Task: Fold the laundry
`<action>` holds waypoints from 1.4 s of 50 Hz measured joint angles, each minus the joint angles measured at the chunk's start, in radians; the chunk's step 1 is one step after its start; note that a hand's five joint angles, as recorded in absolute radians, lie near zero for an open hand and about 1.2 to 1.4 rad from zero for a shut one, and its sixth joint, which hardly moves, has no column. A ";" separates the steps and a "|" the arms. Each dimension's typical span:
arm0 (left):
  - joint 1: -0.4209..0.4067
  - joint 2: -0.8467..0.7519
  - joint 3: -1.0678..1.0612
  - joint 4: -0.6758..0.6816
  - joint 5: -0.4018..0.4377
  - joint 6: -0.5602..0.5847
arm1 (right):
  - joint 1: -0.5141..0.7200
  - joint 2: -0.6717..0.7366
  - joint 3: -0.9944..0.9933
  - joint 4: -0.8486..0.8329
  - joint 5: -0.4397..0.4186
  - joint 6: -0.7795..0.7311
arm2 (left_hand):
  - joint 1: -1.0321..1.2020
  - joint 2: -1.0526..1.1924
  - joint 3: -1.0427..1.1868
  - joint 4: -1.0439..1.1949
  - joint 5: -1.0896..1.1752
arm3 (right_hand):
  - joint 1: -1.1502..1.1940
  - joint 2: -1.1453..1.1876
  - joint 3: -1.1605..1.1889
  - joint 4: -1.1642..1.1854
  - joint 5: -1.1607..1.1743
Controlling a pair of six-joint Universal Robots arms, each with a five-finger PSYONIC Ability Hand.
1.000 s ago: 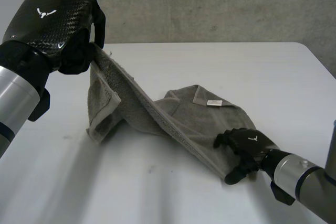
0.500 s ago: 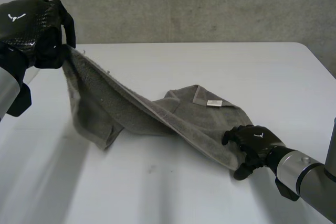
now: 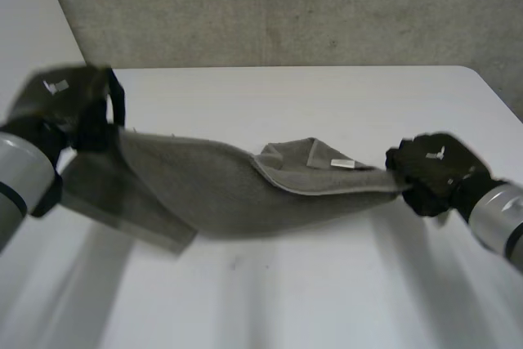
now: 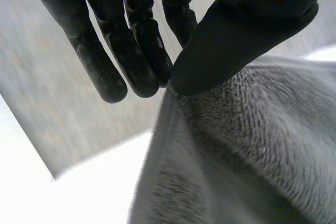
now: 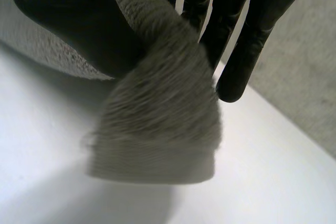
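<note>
Grey terry towel (image 3: 221,194) held stretched out between left hand (image 3: 69,104) and right hand (image 3: 433,171), each end pinched; middle sagged low over counter (image 3: 286,284); layer folded over near right end, small white label (image 3: 344,164) seen there; loose flap hung below left end

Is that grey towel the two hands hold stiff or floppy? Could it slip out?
Probably floppy: the towel sags in the middle between the left hand and the right hand. Likely light, since mere pinches at its ends carry it. Its fuzzy pile looks grippy, so slipping seems unlikely.
</note>
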 measured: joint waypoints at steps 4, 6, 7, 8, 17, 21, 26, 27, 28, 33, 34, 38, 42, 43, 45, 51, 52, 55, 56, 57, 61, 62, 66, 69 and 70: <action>0.002 -0.058 -0.054 -0.045 0.002 0.036 | -0.009 -0.042 -0.107 0.210 -0.020 -0.073 | 0.000 0.000 0.000 0.000 0.000 | 0.000 0.000 0.000 0.000 0.001; 0.003 -0.093 -0.080 -0.081 0.003 0.070 | -0.019 -0.043 -0.163 0.346 -0.029 -0.138 | 0.000 0.000 0.000 0.000 0.000 | 0.000 0.000 0.000 0.000 0.002; 0.003 -0.113 -0.093 -0.102 0.004 0.091 | -0.023 -0.039 -0.186 0.413 -0.031 -0.178 | 0.000 0.000 0.000 0.000 0.000 | 0.000 0.000 0.000 0.000 0.002; 0.004 -0.135 -0.105 -0.123 0.006 0.115 | -0.029 -0.029 -0.210 0.497 -0.031 -0.240 | 0.000 0.000 0.000 0.000 0.000 | 0.000 0.000 0.000 0.000 0.002; 0.008 -0.296 -0.118 -0.194 0.030 0.226 | -0.038 0.127 -0.272 0.771 -0.013 -0.545 | 0.000 0.000 0.000 0.000 0.000 | 0.000 0.000 0.000 0.000 0.003; 0.009 -0.366 -0.054 -0.174 0.036 0.232 | -0.022 0.219 -0.326 0.774 0.003 -0.560 | 0.000 0.000 0.000 0.000 0.000 | 0.000 0.000 0.000 0.000 0.004; 0.009 -0.446 0.118 -0.123 0.036 0.225 | 0.031 0.342 -0.501 0.716 0.037 -0.492 | 0.000 0.000 0.001 0.000 0.000 | 0.000 0.001 0.003 0.002 0.004; 0.009 -0.446 0.118 -0.123 0.036 0.225 | 0.031 0.342 -0.501 0.716 0.037 -0.492 | 0.000 0.000 0.001 0.000 0.000 | 0.000 0.001 0.003 0.002 0.004; 0.009 -0.457 0.161 -0.111 0.035 0.221 | 0.043 0.358 -0.543 0.697 0.045 -0.470 | 0.000 0.000 0.001 0.000 0.000 | 0.000 0.001 0.004 0.002 0.004; 0.001 -0.478 0.530 0.075 -0.016 0.112 | 0.121 0.409 -0.906 0.343 0.123 -0.182 | 0.003 0.001 0.001 0.000 0.000 | 0.000 0.001 0.006 0.004 0.004; 0.001 -0.475 0.566 0.105 -0.027 0.091 | 0.126 0.403 -0.934 0.265 0.135 -0.135 | 0.004 0.001 0.001 0.000 0.000 | 0.000 0.001 0.006 0.004 0.004; -0.003 -0.444 0.689 0.246 -0.082 -0.002 | 0.135 0.349 -0.964 -0.028 0.168 0.010 | 0.004 0.001 0.001 0.000 0.000 | 0.000 0.001 0.006 0.004 0.004; -0.015 -0.366 0.716 0.392 -0.123 -0.084 | 0.134 0.237 -0.873 -0.333 0.179 0.128 | 0.004 0.001 0.001 0.000 0.000 | 0.000 0.001 0.006 0.004 0.006; -0.018 -0.356 0.704 0.403 -0.124 -0.089 | 0.134 0.228 -0.858 -0.347 0.176 0.134 | 0.004 0.001 0.001 0.000 0.001 | 0.000 0.001 0.006 0.004 0.006; -0.023 -0.334 0.652 0.423 -0.125 -0.095 | 0.134 0.215 -0.822 -0.354 0.163 0.139 | 0.004 0.001 0.001 0.000 0.002 | 0.000 0.001 0.006 0.004 0.006; -0.029 -0.318 0.473 0.434 -0.121 -0.081 | 0.137 0.240 -0.716 -0.242 0.097 0.123 | 0.005 0.001 0.001 0.000 0.002 | 0.000 0.001 0.006 0.005 0.006; -0.029 -0.318 0.455 0.433 -0.120 -0.079 | 0.138 0.246 -0.706 -0.230 0.091 0.121 | 0.005 0.001 0.001 0.000 0.002 | 0.000 0.001 0.006 0.005 0.006; -0.023 -0.325 0.351 0.433 -0.113 -0.071 | 0.138 0.284 -0.649 -0.178 0.063 0.107 | 0.005 0.001 0.001 0.000 0.002 | 0.000 0.001 0.006 0.005 0.006; -0.022 -0.330 0.310 0.435 -0.108 -0.069 | 0.137 0.301 -0.624 -0.165 0.054 0.101 | 0.005 0.001 0.001 0.000 0.002 | 0.000 0.001 0.006 0.005 0.006; -0.021 -0.334 0.286 0.438 -0.105 -0.068 | 0.137 0.311 -0.608 -0.159 0.049 0.099 | 0.005 0.001 0.001 0.000 0.002 | 0.000 0.001 0.006 0.005 0.006; -0.017 -0.384 0.160 0.458 -0.078 -0.055 | 0.136 0.381 -0.513 -0.140 0.025 0.085 | 0.005 0.001 0.001 0.000 0.002 | 0.000 0.001 0.006 0.005 0.006; -0.017 -0.399 0.140 0.462 -0.073 -0.050 | 0.136 0.398 -0.493 -0.139 0.021 0.083 | 0.005 0.001 0.001 0.000 0.002 | 0.000 0.001 0.006 0.005 0.006; -0.017 -0.477 0.065 0.467 -0.053 -0.001 | 0.137 0.462 -0.424 -0.136 0.013 0.077 | 0.005 0.001 0.001 0.000 0.002 | 0.000 0.001 0.006 0.005 0.006; -0.018 -0.538 0.018 0.451 -0.044 0.070 | 0.136 0.512 -0.368 -0.123 0.011 0.067 | 0.005 0.001 0.001 0.000 0.002 | 0.000 0.001 0.006 0.005 0.006; -0.018 -0.546 0.010 0.444 -0.043 0.086 | 0.135 0.516 -0.362 -0.118 0.011 0.065 | 0.005 0.001 0.001 0.000 0.002 | 0.000 0.001 0.006 0.005 0.006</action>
